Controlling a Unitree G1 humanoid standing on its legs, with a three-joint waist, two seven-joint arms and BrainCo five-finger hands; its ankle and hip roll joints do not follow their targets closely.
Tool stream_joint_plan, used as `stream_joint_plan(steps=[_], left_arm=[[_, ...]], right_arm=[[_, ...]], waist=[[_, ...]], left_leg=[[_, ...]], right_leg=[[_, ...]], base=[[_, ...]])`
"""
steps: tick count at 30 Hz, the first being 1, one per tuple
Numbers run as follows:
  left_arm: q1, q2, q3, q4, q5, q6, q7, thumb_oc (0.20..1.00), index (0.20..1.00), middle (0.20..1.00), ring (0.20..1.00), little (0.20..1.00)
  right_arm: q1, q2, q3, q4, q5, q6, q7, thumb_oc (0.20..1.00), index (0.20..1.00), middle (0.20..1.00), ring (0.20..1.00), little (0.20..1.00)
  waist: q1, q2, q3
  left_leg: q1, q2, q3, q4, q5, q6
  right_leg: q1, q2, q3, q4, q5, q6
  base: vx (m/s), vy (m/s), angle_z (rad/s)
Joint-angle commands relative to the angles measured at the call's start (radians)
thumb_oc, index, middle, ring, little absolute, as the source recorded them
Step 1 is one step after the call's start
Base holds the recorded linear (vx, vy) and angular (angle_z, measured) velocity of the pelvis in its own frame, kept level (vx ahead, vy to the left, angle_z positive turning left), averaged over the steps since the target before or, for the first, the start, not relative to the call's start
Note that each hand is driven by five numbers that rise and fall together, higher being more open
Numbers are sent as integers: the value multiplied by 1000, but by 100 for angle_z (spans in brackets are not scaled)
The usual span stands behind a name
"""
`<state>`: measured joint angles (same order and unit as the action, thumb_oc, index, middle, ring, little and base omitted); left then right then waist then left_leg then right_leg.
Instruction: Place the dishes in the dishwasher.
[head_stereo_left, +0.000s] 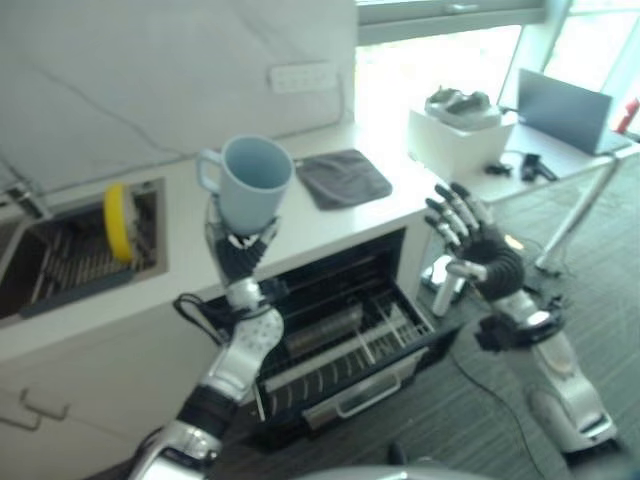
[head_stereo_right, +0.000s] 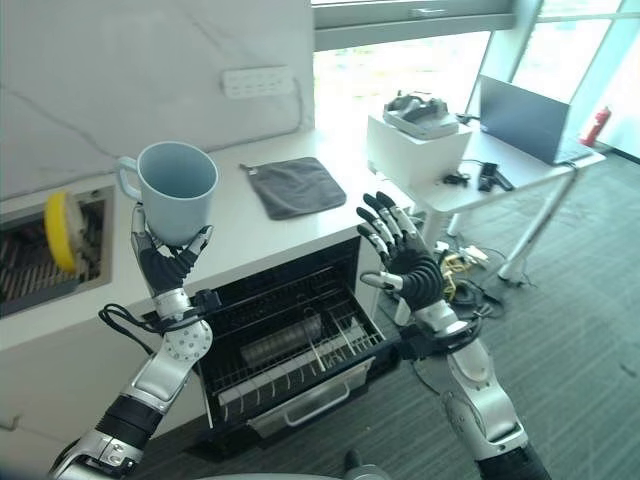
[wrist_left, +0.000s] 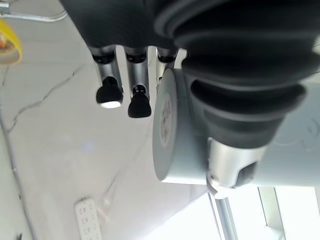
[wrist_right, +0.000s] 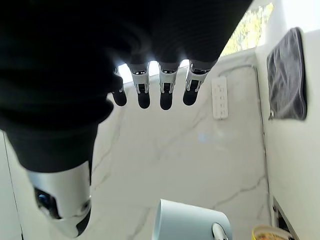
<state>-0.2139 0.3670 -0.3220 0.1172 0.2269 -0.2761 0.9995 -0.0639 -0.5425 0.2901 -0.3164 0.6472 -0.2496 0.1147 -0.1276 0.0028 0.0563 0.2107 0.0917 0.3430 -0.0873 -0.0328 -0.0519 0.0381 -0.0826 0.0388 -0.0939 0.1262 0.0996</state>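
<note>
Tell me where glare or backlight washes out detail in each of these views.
Left eye view: the window blows out white, bleaching the counter beside the grey cloth. Right eye view: milder glare at the same window. Left wrist view: the left robot hand on the mug is dark against a bright wall. Right wrist view: the right robot hand is nearly silhouetted, backlit.

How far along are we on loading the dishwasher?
Done: the dishwasher is open with its rack pulled out; I can't make out any dishes in it. In hand: the left hand holds the light blue mug upright above the counter; the right hand is open. Left: lowering the mug into the rack.
</note>
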Motion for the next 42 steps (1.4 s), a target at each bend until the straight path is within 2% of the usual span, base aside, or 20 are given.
stream_joint_plan(steps=[1, 4, 5, 9, 11, 14, 18, 26, 42], left_arm=[[-99, 63, -17, 23, 49, -10, 9, 200, 200, 200, 200, 200], [-114, 66, -50, 19, 60, -8, -2, 200, 200, 200, 200, 200], [-122, 67, -72, 10, 55, -9, -17, 200, 200, 200, 200, 200], [-128, 62, -104, 1, 46, -15, -31, 200, 200, 200, 200, 200], [-136, 60, -120, 8, 37, -20, -39, 200, 200, 200, 200, 200], [-144, 53, -136, 6, -8, -64, -81, 200, 200, 200, 200, 200], [-157, 41, -161, 5, -36, -83, -102, 200, 200, 200, 200, 200], [-171, 20, -197, 1, -76, -96, -144, 200, 200, 200, 200, 200], [-170, 13, -218, -13, -134, -92, -193, 200, 200, 200, 200, 200]], right_arm=[[-70, 25, 3, 13, -6, -15, -32, 1000, 1000, 1000, 1000, 1000], [-140, 39, 65, 22, -25, 13, -69, 1000, 1000, 1000, 1000, 1000], [-191, 53, 101, 42, -39, 19, -118, 1000, 1000, 1000, 1000, 1000], [-271, 83, 136, 78, -75, 28, -202, 1000, 1000, 1000, 1000, 1000], [-312, 94, 147, 99, -72, 42, -218, 1000, 1000, 1000, 1000, 1000], [-370, 112, 165, 114, -70, 68, -231, 1000, 1000, 1000, 1000, 1000], [-427, 136, 192, 153, -80, 74, -250, 1000, 1000, 1000, 1000, 1000], [-486, 166, 208, 207, -65, 103, -272, 1000, 1000, 1000, 1000, 1000], [-506, 201, 259, 249, -68, 128, -228, 1000, 1000, 1000, 1000, 1000]], waist=[[12, -54, -28], [42, -59, -27], [62, -62, -25], [96, -64, -24], [108, -66, -26], [130, -69, -27], [147, -69, -28], [165, -71, -28], [180, -68, -22]], left_leg=[[-18, 25, -144, 0, 21, 5], [-25, 23, -174, 0, 24, 3], [-28, 22, -193, 0, 27, 2], [-36, 21, -224, 0, 30, 0], [-42, 21, -236, 0, 33, -1], [-55, 19, -257, 0, 46, -2], [-59, 18, -274, 0, 49, -2], [-66, 15, -300, 0, 53, -2], [-70, 12, -311, 0, 59, -1]], right_leg=[[61, -67, -58, 7, -32, 41], [76, -67, -78, 7, -39, 36], [87, -68, -92, 7, -43, 32], [102, -68, -114, 7, -51, 26], [105, -68, -123, 7, -53, 25], [108, -68, -138, 7, -51, 19], [115, -66, -144, 7, -55, 15], [123, -62, -152, 7, -59, 10], [127, -66, -169, 7, -59, 8]], base=[[39, -14, 36], [48, -13, 37], [54, -11, 34], [44, -9, 30], [23, -10, 22], [13, -8, 16], [22, -2, 19], [18, 3, 8], [0, -1, 4]])
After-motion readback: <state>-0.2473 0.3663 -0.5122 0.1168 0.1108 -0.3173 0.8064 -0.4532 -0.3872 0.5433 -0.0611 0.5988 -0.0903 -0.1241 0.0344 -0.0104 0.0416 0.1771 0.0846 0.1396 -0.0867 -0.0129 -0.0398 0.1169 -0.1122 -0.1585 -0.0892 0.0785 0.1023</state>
